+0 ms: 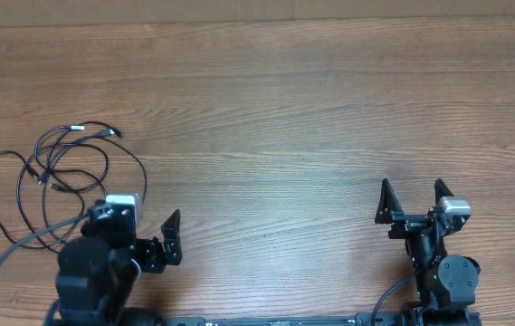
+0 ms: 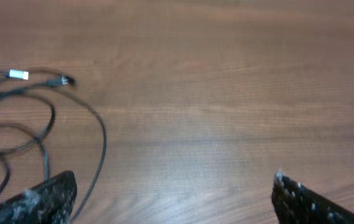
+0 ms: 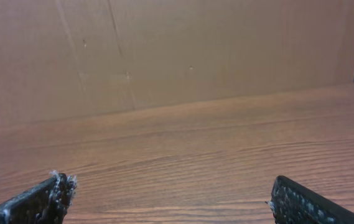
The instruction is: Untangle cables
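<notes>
The counter is warm reddish-brown wood, with fine darker grain lines running side to side. The cables are black, with one plug silvery white. The left claw and right claw are black, their fingertips flecked whitish. The cardboard is plain tan.

The wooden table carries thin black cables, lying in loose overlapping loops near its left edge.

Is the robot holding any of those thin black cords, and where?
Nothing is held. The left gripper and right gripper are both open and empty; the thin black cables lie loose on the wooden table.
</notes>
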Action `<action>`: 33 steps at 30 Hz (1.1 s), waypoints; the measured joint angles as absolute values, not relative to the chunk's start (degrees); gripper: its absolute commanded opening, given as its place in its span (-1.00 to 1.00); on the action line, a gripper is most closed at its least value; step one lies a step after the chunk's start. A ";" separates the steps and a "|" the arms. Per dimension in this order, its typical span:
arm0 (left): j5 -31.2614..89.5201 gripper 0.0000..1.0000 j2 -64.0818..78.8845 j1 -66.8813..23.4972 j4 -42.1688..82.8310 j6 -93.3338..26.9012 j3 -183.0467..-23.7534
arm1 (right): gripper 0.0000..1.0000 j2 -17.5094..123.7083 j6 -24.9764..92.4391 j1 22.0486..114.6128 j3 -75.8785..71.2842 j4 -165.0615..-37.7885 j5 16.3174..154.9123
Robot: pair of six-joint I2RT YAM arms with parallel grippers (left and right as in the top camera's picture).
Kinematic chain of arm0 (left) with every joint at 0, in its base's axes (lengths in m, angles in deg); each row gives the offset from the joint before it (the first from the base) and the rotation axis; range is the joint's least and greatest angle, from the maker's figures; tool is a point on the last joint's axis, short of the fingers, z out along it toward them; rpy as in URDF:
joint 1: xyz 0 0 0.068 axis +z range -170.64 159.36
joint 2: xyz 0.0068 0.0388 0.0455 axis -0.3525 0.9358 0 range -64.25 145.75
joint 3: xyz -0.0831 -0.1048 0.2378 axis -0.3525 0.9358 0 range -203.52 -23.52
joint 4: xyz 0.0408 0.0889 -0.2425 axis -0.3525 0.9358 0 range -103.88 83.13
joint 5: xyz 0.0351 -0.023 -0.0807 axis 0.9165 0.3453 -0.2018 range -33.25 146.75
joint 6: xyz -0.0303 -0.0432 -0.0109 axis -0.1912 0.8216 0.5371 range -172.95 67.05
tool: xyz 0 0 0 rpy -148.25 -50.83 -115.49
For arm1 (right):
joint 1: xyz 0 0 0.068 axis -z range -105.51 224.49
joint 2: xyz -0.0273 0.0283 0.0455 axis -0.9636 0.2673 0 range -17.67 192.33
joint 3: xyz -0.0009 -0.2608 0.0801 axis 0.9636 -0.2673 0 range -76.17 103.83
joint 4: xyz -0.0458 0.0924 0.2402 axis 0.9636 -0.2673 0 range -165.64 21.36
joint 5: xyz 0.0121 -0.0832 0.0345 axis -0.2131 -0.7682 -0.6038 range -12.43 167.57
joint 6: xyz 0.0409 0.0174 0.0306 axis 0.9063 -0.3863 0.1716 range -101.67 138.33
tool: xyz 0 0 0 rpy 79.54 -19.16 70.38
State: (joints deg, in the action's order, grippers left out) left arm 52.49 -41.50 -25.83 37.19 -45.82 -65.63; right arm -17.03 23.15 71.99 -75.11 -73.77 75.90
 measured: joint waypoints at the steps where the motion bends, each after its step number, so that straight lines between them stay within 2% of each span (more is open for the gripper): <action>1: 52.49 0.99 -43.36 -25.86 35.34 -45.77 -63.05 | 1.00 -17.03 23.15 72.01 -75.11 -73.77 75.88; 14: 52.49 0.99 -62.68 -25.86 14.27 -44.46 -40.58 | 1.00 -17.05 23.17 72.10 -75.11 -73.74 75.90; 29: 53.61 0.99 -63.54 -25.83 -25.40 -45.49 -26.29 | 1.00 -17.03 23.17 72.17 -75.11 -73.79 75.90; 33: 54.22 0.99 -63.54 -25.83 -27.57 -46.98 -24.28 | 1.00 -17.05 23.17 72.17 -75.11 -73.74 75.90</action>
State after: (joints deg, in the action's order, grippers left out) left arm 54.22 -63.54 -25.83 -27.57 -46.98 -24.28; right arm -17.05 23.17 72.17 -75.11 -73.74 75.90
